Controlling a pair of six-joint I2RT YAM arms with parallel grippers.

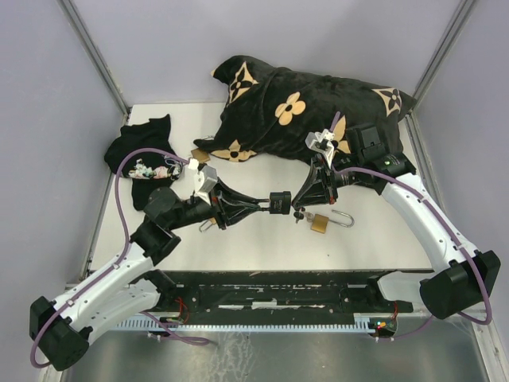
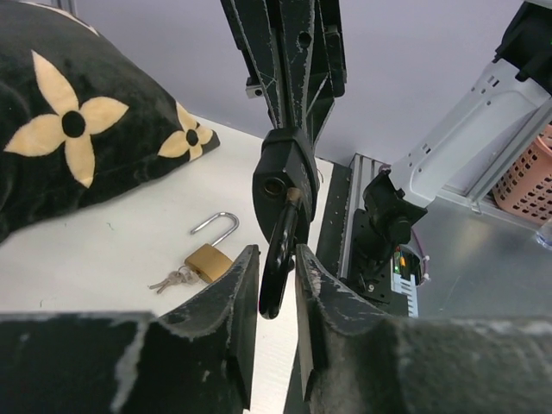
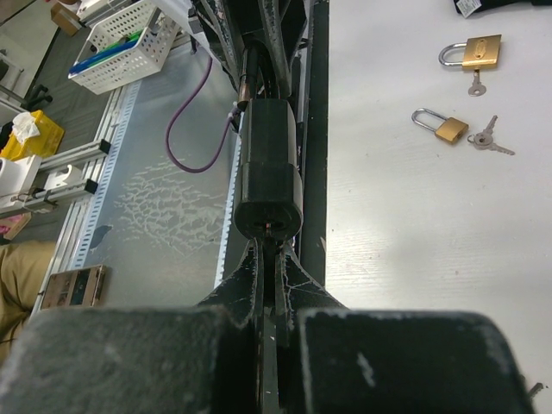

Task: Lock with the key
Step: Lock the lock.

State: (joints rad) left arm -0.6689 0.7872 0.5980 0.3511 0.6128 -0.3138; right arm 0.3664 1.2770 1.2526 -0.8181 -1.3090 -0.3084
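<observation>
Pale lilac walls (image 1: 238,40) enclose a white table (image 1: 262,251), with grey metal posts (image 1: 94,54) at its far corners

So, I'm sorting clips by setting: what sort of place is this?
Probably a robotics lab test cell, not a home: a white table boxed in by plain grey panels on metal posts, with a white storage basket and slotted aluminium rails off its edge.

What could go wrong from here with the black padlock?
1. The black padlock hangs off the thin key pinched in the right gripper; a sideways push could twist it or slip it out.
2. The left gripper only straddles the end of the shackle; closing there might swing the lock rather than seat the shackle.
</observation>
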